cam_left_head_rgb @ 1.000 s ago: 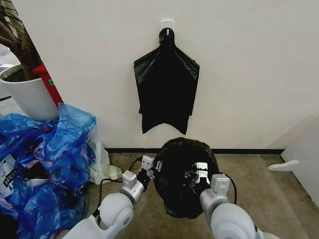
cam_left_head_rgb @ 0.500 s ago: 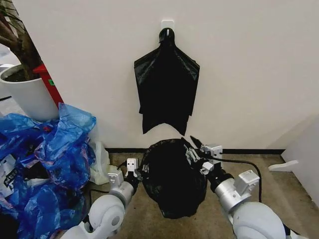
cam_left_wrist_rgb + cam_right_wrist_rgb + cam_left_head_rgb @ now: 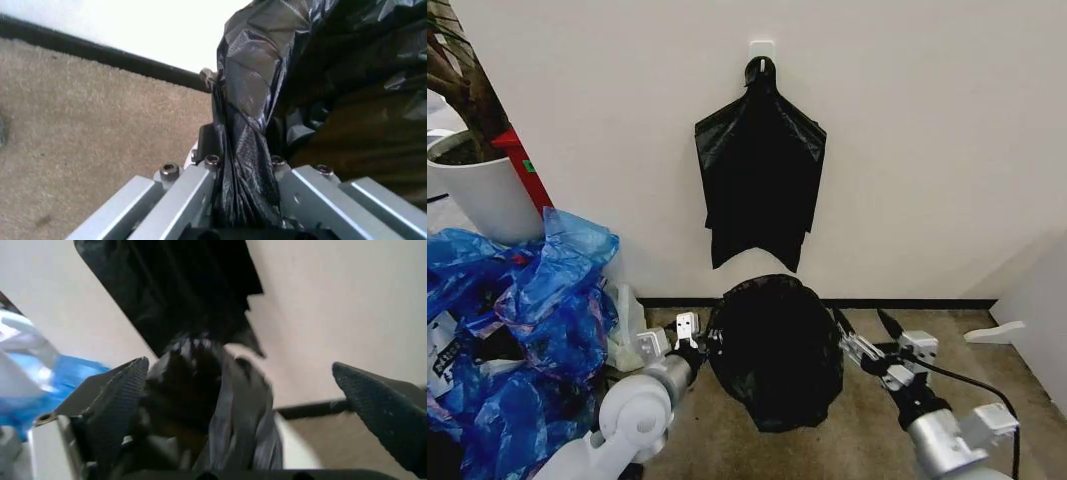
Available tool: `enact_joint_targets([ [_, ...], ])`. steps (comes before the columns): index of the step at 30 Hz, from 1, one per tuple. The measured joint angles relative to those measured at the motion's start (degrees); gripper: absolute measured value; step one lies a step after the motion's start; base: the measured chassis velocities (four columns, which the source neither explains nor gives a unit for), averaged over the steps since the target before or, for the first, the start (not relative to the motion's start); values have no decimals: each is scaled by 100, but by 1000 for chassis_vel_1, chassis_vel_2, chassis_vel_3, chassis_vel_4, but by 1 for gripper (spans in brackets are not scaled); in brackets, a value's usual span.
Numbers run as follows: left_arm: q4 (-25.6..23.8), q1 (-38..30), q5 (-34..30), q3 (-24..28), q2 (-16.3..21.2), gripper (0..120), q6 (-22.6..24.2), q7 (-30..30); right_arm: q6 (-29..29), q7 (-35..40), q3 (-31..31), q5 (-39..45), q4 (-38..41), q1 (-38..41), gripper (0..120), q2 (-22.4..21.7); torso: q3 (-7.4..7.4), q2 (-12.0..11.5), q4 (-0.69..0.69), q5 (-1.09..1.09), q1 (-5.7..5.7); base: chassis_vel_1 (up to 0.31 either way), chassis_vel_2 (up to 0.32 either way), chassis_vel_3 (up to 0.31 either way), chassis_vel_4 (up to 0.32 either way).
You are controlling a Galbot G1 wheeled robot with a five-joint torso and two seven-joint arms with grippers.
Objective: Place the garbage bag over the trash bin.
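The garbage bag (image 3: 775, 350) covers the bin; the right gripper (image 3: 873, 335) has let go and backed off to 3 o'clock, fingers wide, while the left gripper (image 3: 689, 335) still pinches film at 9 o'clock.

silver arms, black cables (screws visible)

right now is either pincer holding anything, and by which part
The left pincer is shut on a bunched fold at the side of the glossy black plastic garbage bag. The open right pincer holds nothing.

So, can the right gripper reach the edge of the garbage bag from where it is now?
Probably yes. The right gripper is open, close beside the garbage bag, and nothing stands between them. The left gripper grips the bag's other side.
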Motion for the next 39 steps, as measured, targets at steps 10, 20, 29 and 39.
enact_joint_targets([
  [10,320,-366,-838,-89,-175,1,-28,-644,-791,-2230,578,2056,-263,-863,100,16,0,0,-1,0,0,0,0,0,0],
  [20,243,-463,-1456,-119,-119,1,0,-794,-979,-2459,4,2404,-708,-414,100,188,0,0,0,1,0,0,0,0,0],
  [29,283,-590,-1607,-106,-103,1,33,-826,-924,-2415,-84,2116,-811,-366,81,236,0,0,0,-1,0,0,0,0,0],
  [39,383,-667,-1618,-136,-54,1,35,-748,-788,-2470,64,2052,-1017,-479,63,217,0,0,-1,-1,0,0,0,0,0],
])
